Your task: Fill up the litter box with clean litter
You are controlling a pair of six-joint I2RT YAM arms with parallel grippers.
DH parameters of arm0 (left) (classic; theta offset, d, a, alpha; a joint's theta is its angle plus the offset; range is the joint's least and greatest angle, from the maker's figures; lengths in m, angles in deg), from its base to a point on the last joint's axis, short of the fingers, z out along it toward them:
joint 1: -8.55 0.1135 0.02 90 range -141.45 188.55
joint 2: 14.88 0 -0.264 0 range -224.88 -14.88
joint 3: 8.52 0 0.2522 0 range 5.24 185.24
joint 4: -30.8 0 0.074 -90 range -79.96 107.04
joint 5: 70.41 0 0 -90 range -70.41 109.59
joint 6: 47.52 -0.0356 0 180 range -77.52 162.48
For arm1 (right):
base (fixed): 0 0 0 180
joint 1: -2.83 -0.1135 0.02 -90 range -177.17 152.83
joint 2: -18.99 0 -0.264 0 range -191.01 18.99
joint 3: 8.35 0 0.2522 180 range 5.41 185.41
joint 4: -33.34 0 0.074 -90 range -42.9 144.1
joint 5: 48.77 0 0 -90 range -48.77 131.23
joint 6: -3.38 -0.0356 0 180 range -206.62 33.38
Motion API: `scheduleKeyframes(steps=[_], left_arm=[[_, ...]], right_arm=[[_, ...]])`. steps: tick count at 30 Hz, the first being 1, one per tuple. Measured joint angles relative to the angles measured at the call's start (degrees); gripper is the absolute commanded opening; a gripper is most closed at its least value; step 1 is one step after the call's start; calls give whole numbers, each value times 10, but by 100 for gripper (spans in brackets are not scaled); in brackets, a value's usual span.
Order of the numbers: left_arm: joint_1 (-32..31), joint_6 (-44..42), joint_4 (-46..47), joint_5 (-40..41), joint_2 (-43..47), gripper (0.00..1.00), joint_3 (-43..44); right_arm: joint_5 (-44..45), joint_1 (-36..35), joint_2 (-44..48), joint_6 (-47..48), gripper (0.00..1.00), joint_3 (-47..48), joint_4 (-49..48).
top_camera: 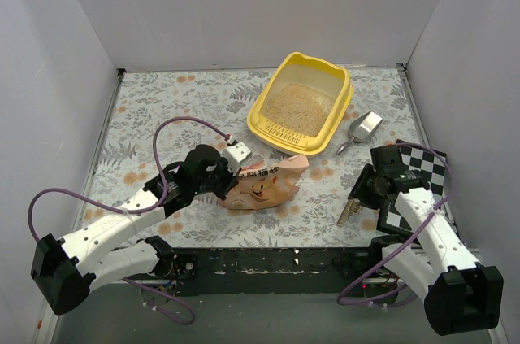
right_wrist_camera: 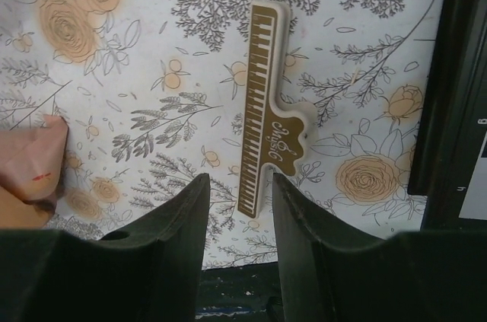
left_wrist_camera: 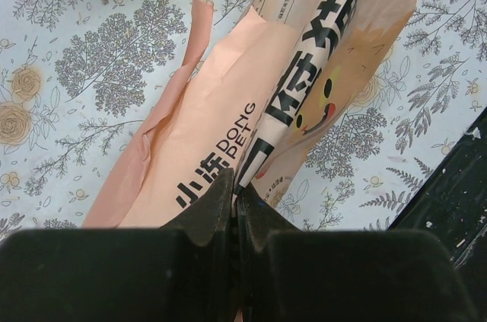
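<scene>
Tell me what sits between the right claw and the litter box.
The grey metal scoop lies between the right claw and the litter box, seen in the top view.

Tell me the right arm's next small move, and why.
Probably lower the right gripper and close it on the clip. Its jaws stand open with the clip's near end lined up between them on the table, ungripped. The box already holds litter and the left gripper is shut on the limp bag, so resealing the bag seems next.
</scene>
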Motion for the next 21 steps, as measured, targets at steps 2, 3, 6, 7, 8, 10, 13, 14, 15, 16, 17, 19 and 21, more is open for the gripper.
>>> scheduleKeyframes(steps=[2,3,6,7,8,10,13,14,15,16,17,19,21], left_arm=[[0,2,0,-1,0,0,0],[0,3,0,-2,0,0,0],[0,8,0,-2,0,0,0],[0,10,0,-3,0,0,0],[0,12,-1,-3,0,0,0],[0,14,-1,-3,0,0,0],[0,16,-1,-4,0,0,0],[0,16,-1,-4,-1,0,0],[0,16,0,-3,-2,0,0],[0,16,1,-3,-3,0,0],[0,16,2,-3,-5,0,0],[0,16,3,-3,-9,0,2],[0,16,2,-3,-12,0,5]], right_arm=[[7,6,0,-12,45,-10,-2],[11,9,0,-18,45,-15,-5],[24,14,-1,-31,46,-29,-10],[28,16,-2,-34,46,-33,-11],[32,17,-5,-38,47,-36,-11],[40,20,-12,-41,46,-37,-11],[49,24,-18,-42,46,-41,-21],[50,24,-19,-42,46,-44,-25],[50,26,-21,-42,46,-47,-28],[50,27,-24,-42,46,-49,-31],[50,28,-27,-42,46,-52,-37],[50,30,-34,-42,45,-57,-43],[50,31,-37,-42,41,-63,-53]])
